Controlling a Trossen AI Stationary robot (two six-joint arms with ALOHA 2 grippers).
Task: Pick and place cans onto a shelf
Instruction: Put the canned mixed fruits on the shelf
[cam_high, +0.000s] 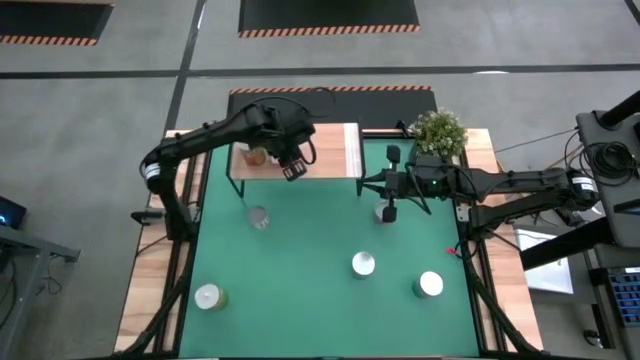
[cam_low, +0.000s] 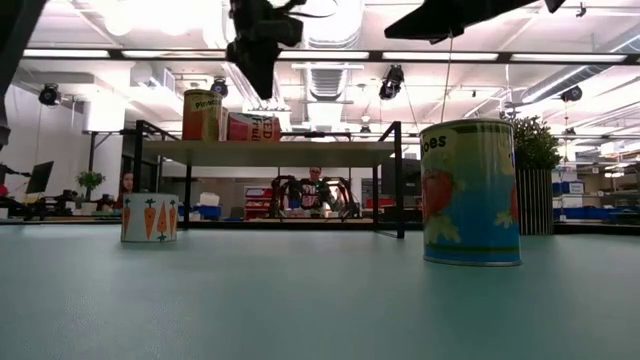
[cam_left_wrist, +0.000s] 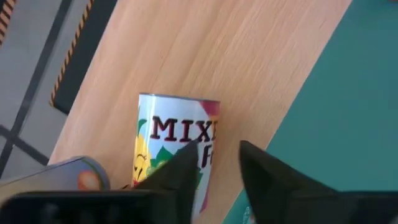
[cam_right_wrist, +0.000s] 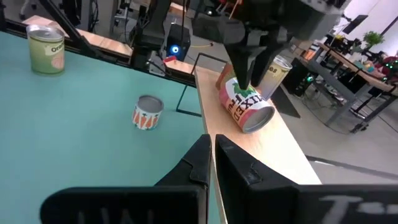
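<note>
Tomato-labelled can is standing largest in the low view, right of centre, on the green mat.

Left gripper is hanging over the shelf, upper centre of the high view. Its fingers are parted only a little, hovering just above the side of the mixed-fruit can without visibly clamping it. That can is sitting on the shelf just beside a yellow can.

Risk, as I am judging it: with so narrow a gap, a dip could push or roll the mixed-fruit can, knocking it into its neighbour or off the near shelf edge.

Right gripper is waiting with its fingers pressed together, holding nothing, centre right in the high view.

Wood edging is bordering the mat, and a potted plant is occupying the upper right corner. Beyond, grey floor with hazard striping is showing; a workshop and a seated person are sitting behind the shelf.
</note>
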